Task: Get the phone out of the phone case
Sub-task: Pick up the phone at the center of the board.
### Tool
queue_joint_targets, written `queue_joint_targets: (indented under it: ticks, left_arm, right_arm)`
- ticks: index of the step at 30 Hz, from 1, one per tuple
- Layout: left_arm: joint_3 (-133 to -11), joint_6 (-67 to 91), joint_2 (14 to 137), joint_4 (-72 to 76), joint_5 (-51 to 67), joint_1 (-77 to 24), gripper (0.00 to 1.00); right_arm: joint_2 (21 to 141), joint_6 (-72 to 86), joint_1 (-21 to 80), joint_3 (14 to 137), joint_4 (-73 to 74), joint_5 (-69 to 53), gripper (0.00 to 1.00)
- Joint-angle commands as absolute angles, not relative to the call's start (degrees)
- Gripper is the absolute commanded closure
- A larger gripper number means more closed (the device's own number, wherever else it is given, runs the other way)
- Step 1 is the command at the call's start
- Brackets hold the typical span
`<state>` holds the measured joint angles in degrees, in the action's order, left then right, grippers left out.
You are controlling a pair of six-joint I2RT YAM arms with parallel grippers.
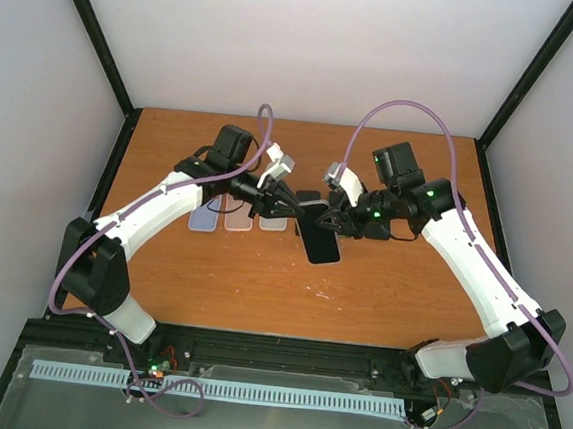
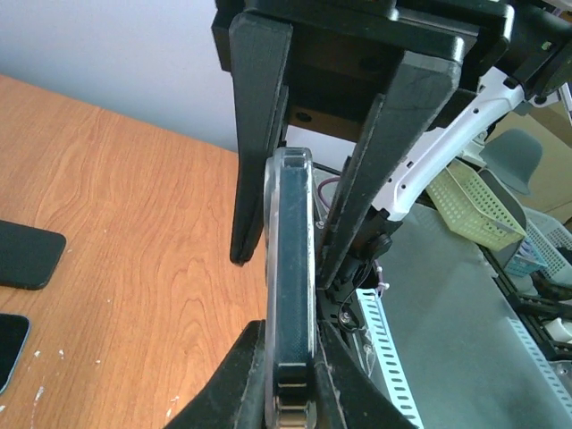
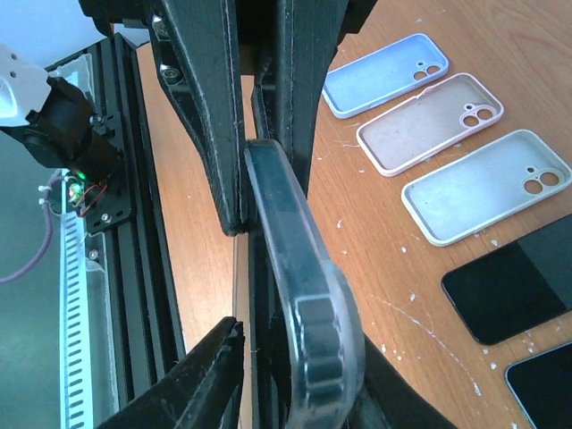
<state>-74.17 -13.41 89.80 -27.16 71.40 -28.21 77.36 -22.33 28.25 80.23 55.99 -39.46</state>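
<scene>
A dark phone (image 1: 319,240) in a clear phone case (image 3: 304,268) hangs above the table's middle, held between the two arms. My left gripper (image 1: 292,207) is shut on one end. In the left wrist view the phone (image 2: 295,268) stands edge-on, pinched between both pads (image 2: 234,375). My right gripper (image 1: 338,221) straddles the other end. In the right wrist view one finger (image 3: 192,384) stands a little apart from the case's rim. The other finger sits behind the case, mostly hidden. The right arm's fingers (image 2: 259,134) flank the phone's far end in the left wrist view.
Three empty cases lie in a row on the wooden table (image 1: 211,278): blue (image 3: 384,76), pink (image 3: 429,121) and white (image 3: 487,186). Three bare black phones (image 3: 514,281) (image 3: 545,384) lie beside them. Black frame rails (image 1: 255,347) edge the table's near side.
</scene>
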Motion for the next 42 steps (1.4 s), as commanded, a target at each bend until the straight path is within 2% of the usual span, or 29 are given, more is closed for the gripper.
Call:
queue_joint_targets:
  ticks: [1, 4, 6, 9, 11, 18, 28, 35, 42]
  left_arm:
    - [-78.2, -16.4, 89.1, -26.3, 72.0, -29.5, 0.98]
    - [-78.4, -15.6, 88.9, -25.7, 71.2, -29.7, 0.97]
    - [-78.4, -14.2, 88.7, -24.8, 70.3, -29.7, 0.86]
    - [-77.9, -11.8, 87.8, -22.7, 69.7, -29.6, 0.64]
    - [-76.9, -10.1, 86.7, -20.6, 69.8, -29.2, 0.53]
    - [-73.7, -3.7, 83.8, -13.6, 71.6, -26.0, 0.41]
    - [-68.4, 1.9, 82.4, -7.1, 74.9, -25.8, 0.39]
    - [-66.8, 2.5, 82.5, -6.6, 75.0, -28.8, 0.39]
    - [-68.0, 5.3, 83.7, -4.8, 75.4, -28.9, 0.45]
  right_arm:
    - [77.8, -21.9, 29.8, 80.2, 56.5, -43.5, 0.73]
    - [77.8, -20.7, 29.8, 80.4, 55.9, -43.8, 0.87]
    - [77.7, -19.7, 29.8, 80.6, 55.2, -43.7, 0.97]
    - [77.1, -18.4, 29.4, 81.3, 53.9, -43.6, 0.97]
    - [76.6, -17.4, 28.5, 81.9, 53.0, -44.6, 0.97]
    - [74.9, -11.8, 21.4, 84.4, 48.8, -53.8, 0.97]
    - [72.5, 9.0, 11.7, 81.9, 30.6, -68.0, 0.97]
    - [72.6, 13.3, 11.2, 80.4, 26.5, -70.2, 0.97]
    - [72.6, 12.7, 11.2, 80.0, 26.9, -71.1, 0.97]
